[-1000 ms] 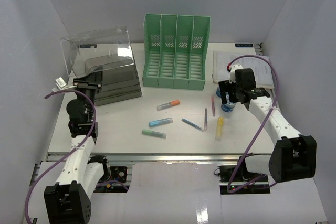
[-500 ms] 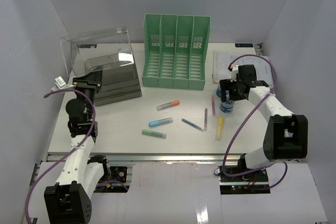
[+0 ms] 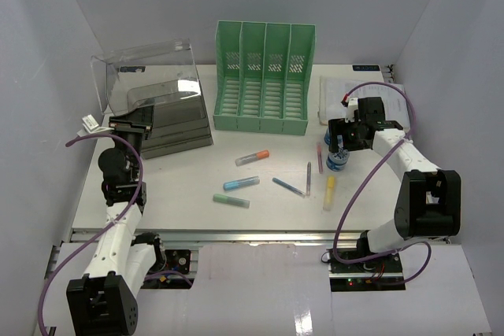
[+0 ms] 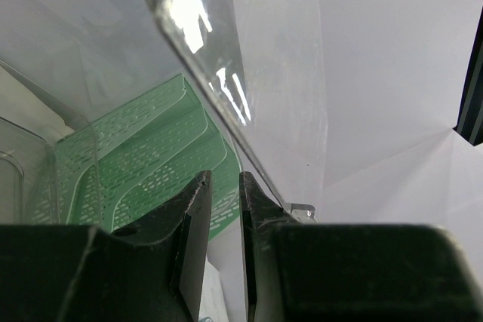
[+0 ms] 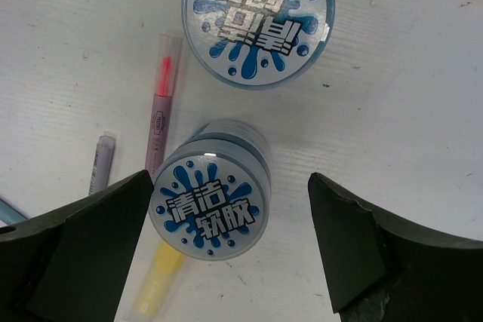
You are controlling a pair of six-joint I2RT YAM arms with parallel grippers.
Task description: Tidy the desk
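The desk [image 3: 189, 186] is a white tabletop with a silver rail [image 3: 236, 235] along its near edge. My right gripper [image 3: 340, 145] is open and hangs over a small jar with a blue-splash lid [image 3: 337, 161]. In the right wrist view the jar [image 5: 211, 209] stands upright between the spread fingers of that gripper [image 5: 230, 180], nearer the left one and touched by neither. A second, similar jar [image 5: 258, 16] stands just beyond it. My left gripper [image 3: 130, 127] is at the clear drawer box [image 3: 153, 100]. In the left wrist view its jaws [image 4: 225, 186] are nearly together and empty.
A green file rack [image 3: 264, 76] stands at the back centre, with papers [image 3: 366, 104] at the back right. Loose on the desk lie an orange-capped marker [image 3: 252, 157], a blue marker [image 3: 241, 183], a green marker [image 3: 231, 201], a blue pen [image 3: 288, 187], a grey pen [image 3: 308, 178], a pink pen [image 3: 320, 157] and a yellow marker [image 3: 329, 192].
My right arm's elbow has swung back and its forearm has turned, while the gripper stays over the jar. My left arm has not moved.
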